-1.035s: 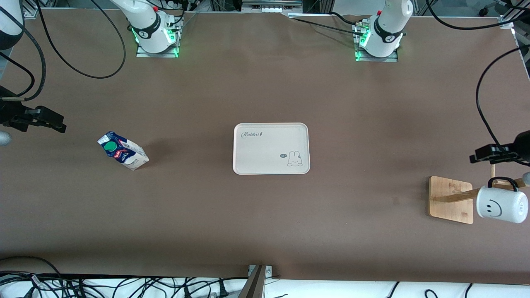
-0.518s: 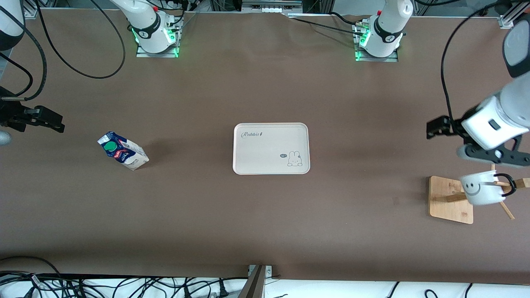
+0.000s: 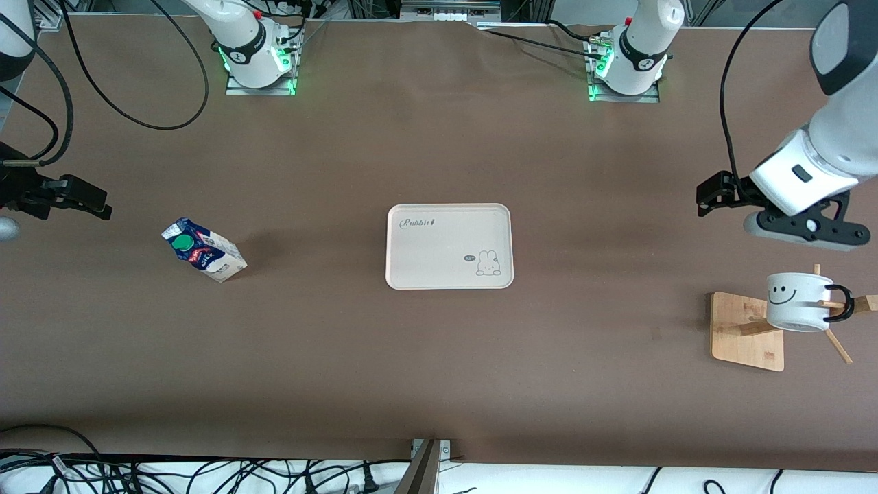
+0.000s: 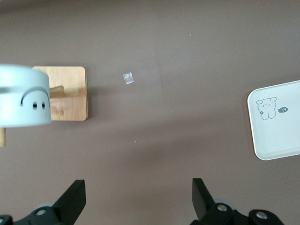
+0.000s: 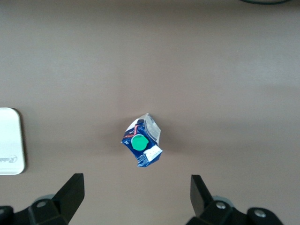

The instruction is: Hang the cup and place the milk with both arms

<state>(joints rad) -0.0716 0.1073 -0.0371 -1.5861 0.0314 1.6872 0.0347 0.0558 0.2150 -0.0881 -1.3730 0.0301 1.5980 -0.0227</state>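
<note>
The white smiley cup (image 3: 796, 302) hangs by its black handle on a peg of the wooden rack (image 3: 744, 329); it also shows in the left wrist view (image 4: 21, 96). My left gripper (image 3: 806, 232) is up in the air beside the rack, apart from the cup, open and empty (image 4: 138, 201). The milk carton (image 3: 204, 250) stands tilted on the table toward the right arm's end, green cap up. My right gripper (image 5: 136, 201) is open and empty, high over the table beside the milk (image 5: 143, 145). In the front view its black fingers show at the edge.
A cream tray (image 3: 449, 245) with a rabbit drawing lies at the table's middle; its edge shows in both wrist views (image 4: 281, 122) (image 5: 9, 140). The rack's square base (image 4: 70, 93) sits near the left arm's end. Black cables (image 3: 137, 103) trail near the arm bases.
The left gripper has let go of the cup and drawn up and away from the rack. The cup has gone from being held to hanging on the peg. The right arm has hardly moved.
</note>
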